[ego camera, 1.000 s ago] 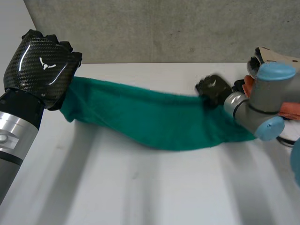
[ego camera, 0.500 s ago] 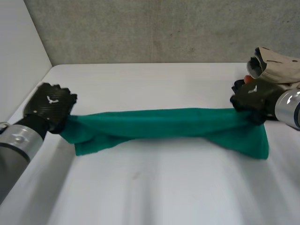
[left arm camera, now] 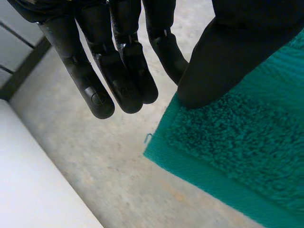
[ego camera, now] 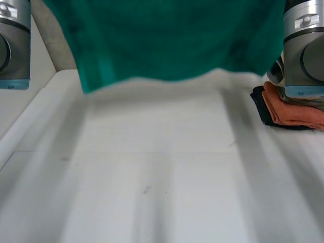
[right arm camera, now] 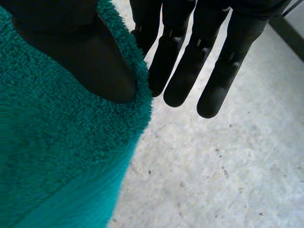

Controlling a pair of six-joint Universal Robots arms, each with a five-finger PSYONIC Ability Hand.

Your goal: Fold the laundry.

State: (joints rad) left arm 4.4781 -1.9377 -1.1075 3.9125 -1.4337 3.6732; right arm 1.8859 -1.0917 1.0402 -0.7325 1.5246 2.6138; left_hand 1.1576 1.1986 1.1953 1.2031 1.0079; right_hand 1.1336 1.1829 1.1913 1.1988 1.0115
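A green towel (ego camera: 172, 40) hangs spread out high above the white table (ego camera: 162, 182), its lower edge wavy and clear of the surface. My left arm (ego camera: 12, 45) and right arm (ego camera: 304, 45) stand raised at its two sides. In the left wrist view my left hand (left arm camera: 223, 57) pinches one top corner of the towel (left arm camera: 237, 156) between thumb and straight fingers. In the right wrist view my right hand (right arm camera: 90, 61) pinches the other top corner of the towel (right arm camera: 57, 142) the same way.
A stack of folded cloths (ego camera: 296, 109), orange on top of black, lies at the table's right side under my right arm. A grey wall stands behind the table, and a raised white edge (ego camera: 30, 121) runs along its left side.
Both arms have risen and lifted the towel from table height to high above it, so it now hangs flat between the two hands.
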